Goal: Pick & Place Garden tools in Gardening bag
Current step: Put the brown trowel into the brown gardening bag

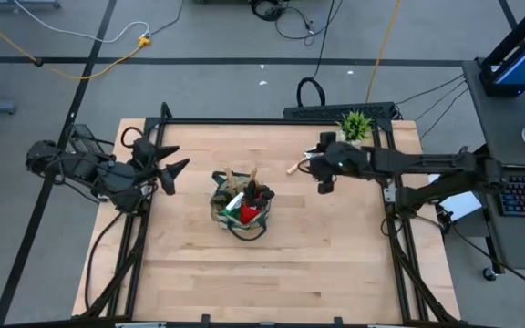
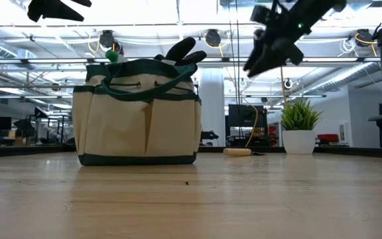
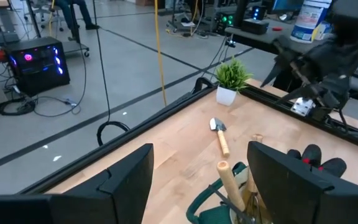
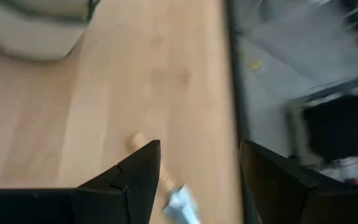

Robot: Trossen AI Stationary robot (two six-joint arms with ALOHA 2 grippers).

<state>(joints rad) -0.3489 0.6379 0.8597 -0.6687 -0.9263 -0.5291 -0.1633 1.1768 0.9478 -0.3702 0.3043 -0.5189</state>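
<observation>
The gardening bag [image 1: 241,211] stood near the middle of the wooden table [image 1: 272,273], its tan sides and dark green trim upright in the low view, with the black fingers of a glove [image 2: 183,50] poking above its rim. From above, the bag already held several tools: wooden handles [image 1: 241,178] rose from its far side, and a red-and-black glove and a green-and-white item lay in its centre. One trowel [image 1: 295,166] remained out on the table, to the right of the bag and towards the far edge, its light wooden handle pointing roughly towards the bag; in the left wrist view it lay flat between the bag and the small potted plant [image 1: 355,125], which sat at the far right corner. The right gripper [image 1: 324,180] hung in the air just right of that trowel, not touching it, its two fingers standing apart with nothing between them; its own camera looked down on the trowel's handle and blade close below. The left gripper [image 1: 176,168] waited at the left side of the table, raised well above the surface, its jaws also spread and empty, pointing towards the bag
</observation>
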